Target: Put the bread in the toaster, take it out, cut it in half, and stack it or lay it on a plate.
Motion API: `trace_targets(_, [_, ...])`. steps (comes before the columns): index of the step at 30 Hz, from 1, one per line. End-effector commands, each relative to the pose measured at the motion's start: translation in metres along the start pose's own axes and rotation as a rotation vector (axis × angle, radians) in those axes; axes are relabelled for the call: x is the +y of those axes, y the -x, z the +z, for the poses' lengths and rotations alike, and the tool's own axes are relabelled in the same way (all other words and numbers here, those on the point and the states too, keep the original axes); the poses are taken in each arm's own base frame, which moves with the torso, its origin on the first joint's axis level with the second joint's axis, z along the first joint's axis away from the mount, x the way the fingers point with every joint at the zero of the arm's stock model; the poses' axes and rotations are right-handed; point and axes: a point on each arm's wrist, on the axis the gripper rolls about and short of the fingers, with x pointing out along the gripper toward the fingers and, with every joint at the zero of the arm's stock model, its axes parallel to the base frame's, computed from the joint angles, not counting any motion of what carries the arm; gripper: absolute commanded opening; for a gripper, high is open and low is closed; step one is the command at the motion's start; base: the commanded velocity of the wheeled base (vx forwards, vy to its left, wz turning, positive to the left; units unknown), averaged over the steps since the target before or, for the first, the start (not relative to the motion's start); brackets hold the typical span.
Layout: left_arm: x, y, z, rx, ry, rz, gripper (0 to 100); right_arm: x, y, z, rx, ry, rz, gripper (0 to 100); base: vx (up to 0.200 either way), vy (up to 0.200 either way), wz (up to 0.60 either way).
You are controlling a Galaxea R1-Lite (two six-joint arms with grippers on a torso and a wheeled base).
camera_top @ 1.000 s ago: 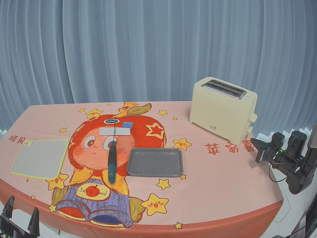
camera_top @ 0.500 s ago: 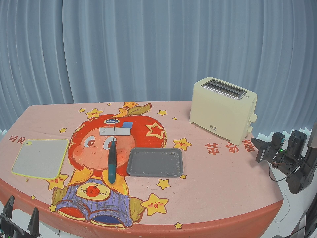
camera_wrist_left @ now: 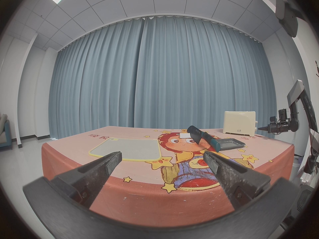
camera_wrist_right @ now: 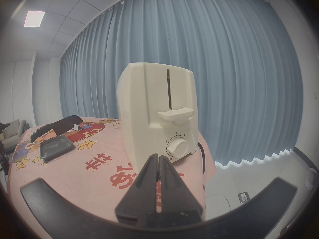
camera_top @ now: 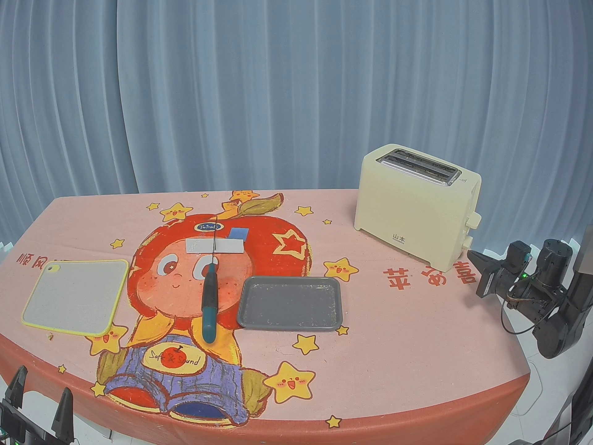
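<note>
The cream toaster (camera_top: pixel 417 202) stands at the table's back right with its two slots facing up. In the right wrist view its lever (camera_wrist_right: pixel 176 113) and dial (camera_wrist_right: pixel 177 147) face me. My right gripper (camera_top: pixel 472 256) hangs shut just off the table's right edge, pointing at that end of the toaster (camera_wrist_right: pixel 156 113), a short way from it; its fingers (camera_wrist_right: pixel 151 170) are pressed together with nothing between them. My left gripper (camera_wrist_left: pixel 162 155) is open and low in front of the table's near left corner. A grey plate (camera_top: pixel 290 319) lies mid-table.
A teal-handled knife (camera_top: pixel 210 298) lies left of the plate, its blade across a small white and blue block (camera_top: pixel 215 245). A grey cutting board (camera_top: pixel 77 296) with a yellow rim lies at the left. A blue curtain hangs behind the table.
My right gripper has risen slightly and edged toward the toaster. Nothing else has moved.
</note>
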Motion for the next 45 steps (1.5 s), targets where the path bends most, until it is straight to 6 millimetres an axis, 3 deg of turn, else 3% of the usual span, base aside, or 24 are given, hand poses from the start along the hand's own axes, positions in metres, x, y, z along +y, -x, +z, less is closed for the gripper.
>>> trace_targets(1, [0.000, -0.001, -0.005, 0.016, 0.000, 0.001, 100, 0.000, -0.001, 0.001, -0.012, 0.004, 0.001, 0, 0.000, 0.000, 0.00])
trace_targets(45, [0.000, -0.001, -0.005, 0.016, 0.000, 0.001, 100, -0.004, -0.016, 0.009, -0.064, -0.010, -0.035, 0, 0.000, 0.000, 0.00])
